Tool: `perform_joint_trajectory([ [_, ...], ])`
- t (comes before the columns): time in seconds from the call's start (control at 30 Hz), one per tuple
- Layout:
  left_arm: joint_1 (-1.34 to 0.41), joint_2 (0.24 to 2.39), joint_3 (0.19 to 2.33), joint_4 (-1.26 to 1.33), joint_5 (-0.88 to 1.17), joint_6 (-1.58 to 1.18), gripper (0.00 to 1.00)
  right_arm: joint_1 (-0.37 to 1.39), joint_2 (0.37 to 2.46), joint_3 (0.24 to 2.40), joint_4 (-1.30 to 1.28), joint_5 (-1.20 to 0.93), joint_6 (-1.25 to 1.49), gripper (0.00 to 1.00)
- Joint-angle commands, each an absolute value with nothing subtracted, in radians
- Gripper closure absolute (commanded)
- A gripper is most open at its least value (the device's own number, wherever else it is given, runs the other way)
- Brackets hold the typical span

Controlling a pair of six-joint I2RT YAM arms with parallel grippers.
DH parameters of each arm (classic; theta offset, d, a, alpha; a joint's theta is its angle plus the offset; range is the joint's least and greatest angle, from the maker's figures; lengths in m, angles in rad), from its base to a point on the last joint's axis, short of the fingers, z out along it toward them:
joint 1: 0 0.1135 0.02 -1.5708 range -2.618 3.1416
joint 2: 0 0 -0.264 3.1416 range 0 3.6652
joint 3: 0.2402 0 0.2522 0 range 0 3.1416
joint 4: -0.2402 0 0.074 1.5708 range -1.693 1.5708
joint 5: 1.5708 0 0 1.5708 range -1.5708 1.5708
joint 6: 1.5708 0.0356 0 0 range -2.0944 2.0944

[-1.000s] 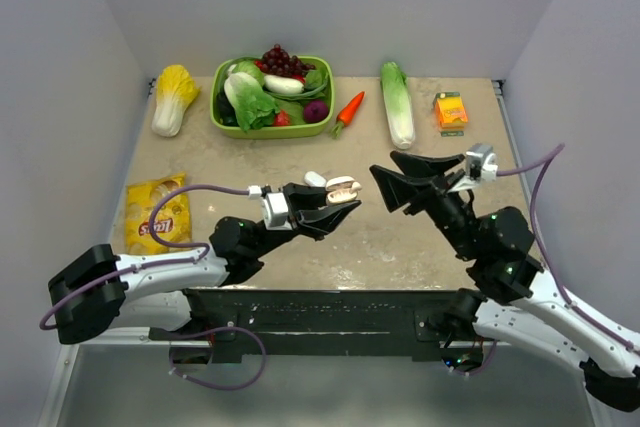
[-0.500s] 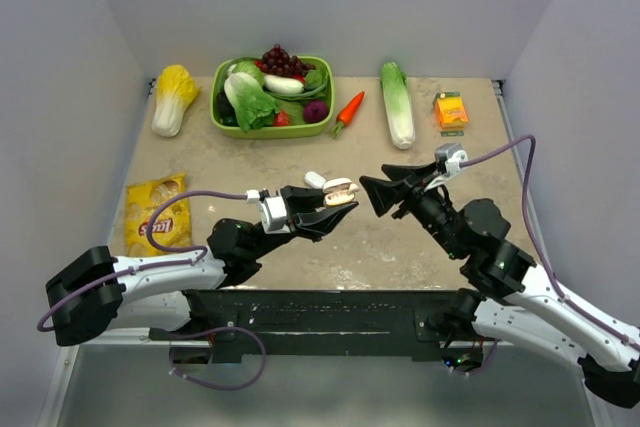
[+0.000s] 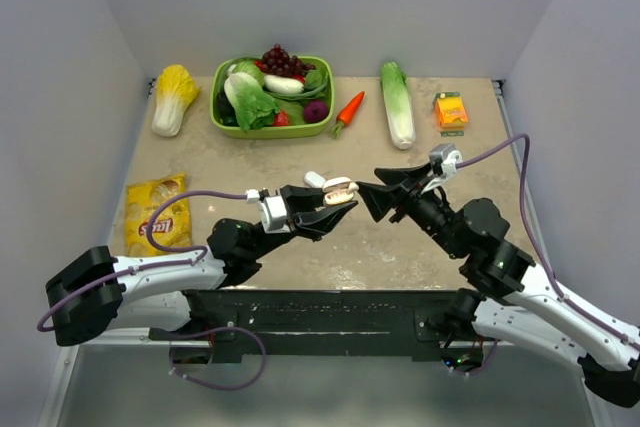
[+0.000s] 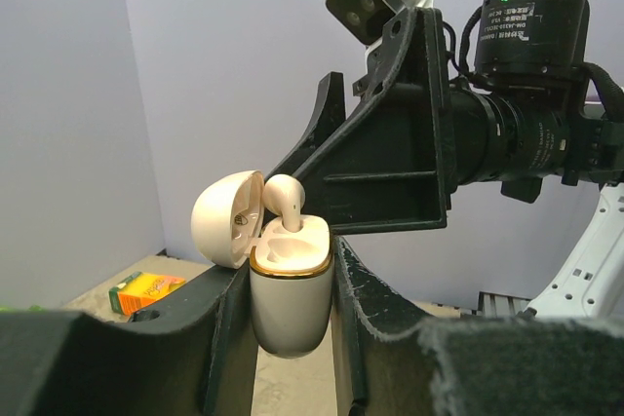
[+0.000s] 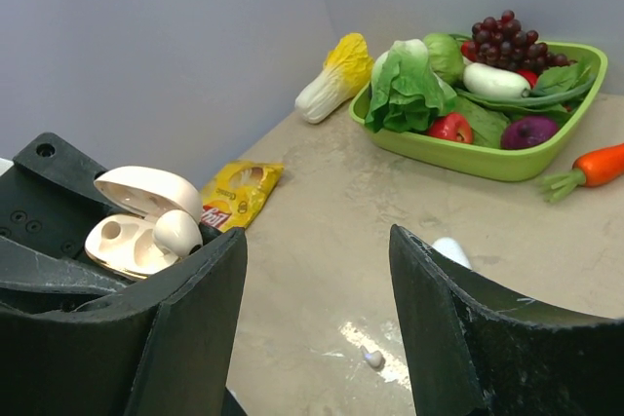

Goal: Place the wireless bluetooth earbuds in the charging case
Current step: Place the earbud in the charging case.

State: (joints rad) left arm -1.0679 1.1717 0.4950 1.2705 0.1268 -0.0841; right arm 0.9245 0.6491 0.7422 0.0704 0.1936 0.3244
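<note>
My left gripper (image 3: 335, 203) is shut on the charging case (image 4: 291, 304), a glossy white pebble with a gold rim, and holds it upright above the table with its lid swung open. One white earbud (image 4: 284, 197) stands stem-down in a slot of the case, its head sticking out. My right gripper (image 3: 372, 192) is open just right of the case, with nothing between its fingers. In the right wrist view the case (image 5: 132, 241) and that earbud (image 5: 177, 231) sit beside the left finger. A second tiny earbud (image 5: 371, 358) lies on the table below.
A green tray (image 3: 270, 133) of vegetables stands at the back. Around it are a yellow cabbage (image 3: 173, 97), a carrot (image 3: 348, 112), a long green cabbage (image 3: 398, 103) and an orange box (image 3: 451, 110). A yellow chips bag (image 3: 158, 212) lies left. A small white rounded object (image 3: 314, 179) rests behind the case.
My right gripper has swung left and come close to the open case. The left gripper and the case have stayed put.
</note>
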Motion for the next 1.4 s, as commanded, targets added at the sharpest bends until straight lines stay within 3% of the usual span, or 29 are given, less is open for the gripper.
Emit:
perform_joint_trajectory([
  [0.0,-1.068,1.17,0.491,1.729,0.115,-0.051,1.0,0.934,0.635,0.759,0.138,0.155,0.337,0.37],
  [0.83,-1.068,1.198,0.502,1.723,0.087,-0.029,1.0,0.945,0.649,0.755,0.14,0.087,0.342,0.37],
  [1.17,-1.068,1.184,0.476,1.718,0.077,-0.015,1.0,0.945,0.537,0.726,0.15,0.216,0.35,0.33],
  [1.37,-1.068,1.177,0.462,1.73,0.083,-0.02,1.0,0.945,0.583,0.767,0.051,0.281,0.348,0.33],
])
